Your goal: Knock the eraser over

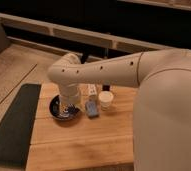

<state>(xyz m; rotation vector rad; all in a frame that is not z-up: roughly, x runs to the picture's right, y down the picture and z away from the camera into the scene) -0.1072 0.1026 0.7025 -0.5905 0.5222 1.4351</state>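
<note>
The arm (104,70) reaches in from the right and bends down at its elbow. Its gripper (68,104) hangs over a dark bowl (56,111) at the back left of the counter (79,145); I cannot tell whether it is open or closed. The eraser (107,87) stands upright behind a white cup (105,100), apart from the gripper. A bottle (92,90) stands left of the eraser, with a blue pad (91,109) in front of it. A dark mat (11,125) lies along the counter's left edge.
</note>
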